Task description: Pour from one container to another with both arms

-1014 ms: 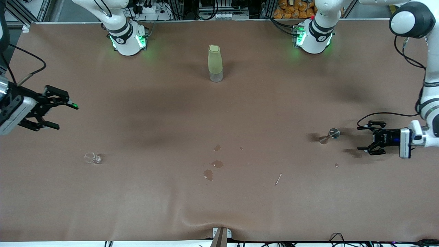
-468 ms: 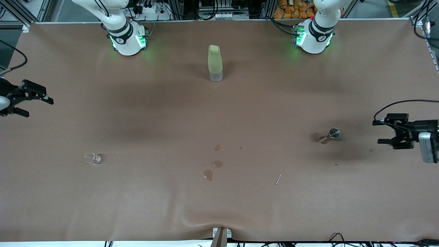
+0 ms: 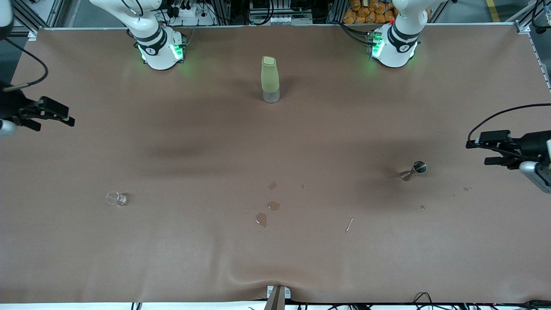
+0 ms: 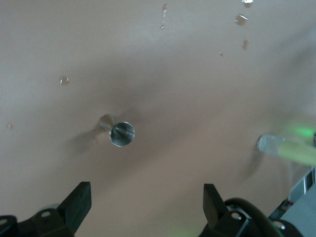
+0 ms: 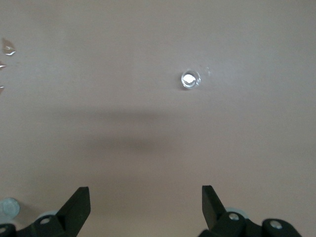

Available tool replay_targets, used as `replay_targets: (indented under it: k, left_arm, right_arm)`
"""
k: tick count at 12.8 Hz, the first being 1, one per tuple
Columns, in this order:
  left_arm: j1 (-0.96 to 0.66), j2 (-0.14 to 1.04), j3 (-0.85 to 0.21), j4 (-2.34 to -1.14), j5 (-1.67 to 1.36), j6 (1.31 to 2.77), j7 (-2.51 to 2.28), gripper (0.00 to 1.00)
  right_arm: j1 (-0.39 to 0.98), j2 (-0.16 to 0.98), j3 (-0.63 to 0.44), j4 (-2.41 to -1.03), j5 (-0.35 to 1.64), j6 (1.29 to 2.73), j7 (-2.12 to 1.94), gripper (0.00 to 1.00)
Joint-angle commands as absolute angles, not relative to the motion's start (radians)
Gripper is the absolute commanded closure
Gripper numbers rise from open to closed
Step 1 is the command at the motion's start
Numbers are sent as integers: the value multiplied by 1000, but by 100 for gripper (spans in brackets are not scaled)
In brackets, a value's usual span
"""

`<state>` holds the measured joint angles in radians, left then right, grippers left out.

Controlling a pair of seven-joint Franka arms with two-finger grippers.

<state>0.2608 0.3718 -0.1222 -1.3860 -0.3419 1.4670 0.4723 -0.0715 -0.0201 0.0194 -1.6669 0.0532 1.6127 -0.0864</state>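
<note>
Both grippers hang empty with jaws wide: left gripper well away from the upright jigger, right gripper well apart from the glass cup. Spilled drops probably make the cloth slippery, so either small vessel could tip when grasped.

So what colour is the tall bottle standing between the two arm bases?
The bottle is pale yellow-green with a clear base, best seen in the front view.

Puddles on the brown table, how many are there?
3 bigger puddles mid-table, nearer the camera than the tall yellow-green bottle; tiny droplets elsewhere may go uncounted.
</note>
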Motion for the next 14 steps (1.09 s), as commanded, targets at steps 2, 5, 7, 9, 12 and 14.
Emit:
replay_targets:
  k: [2,5,7,9,12,14]
  left_arm:
    - [183,315,-143,-1417,-293,1483,102,0]
    - [95,302,-144,-1411,-189,1493,-140,0]
    - [89,292,-147,-1408,-129,1493,-164,0]
    - [89,255,-140,-1399,-117,1497,-164,0]
    - [71,148,-100,-1471,-103,1531,-169,0]
    - [34,71,-101,-1537,-21,1531,-179,0]
  right_arm:
    - [-63,-69,48,-1655,5,1554,8,0]
    - [-75,-66,41,-1651,21,1569,5,0]
    - [-89,-61,41,-1644,21,1582,-3,0]
    - [-94,-64,40,-1644,15,1569,-21,0]
    - [-139,-63,40,-1644,20,1542,-124,0]
    - [-144,-57,38,-1622,-8,1539,-127,0]
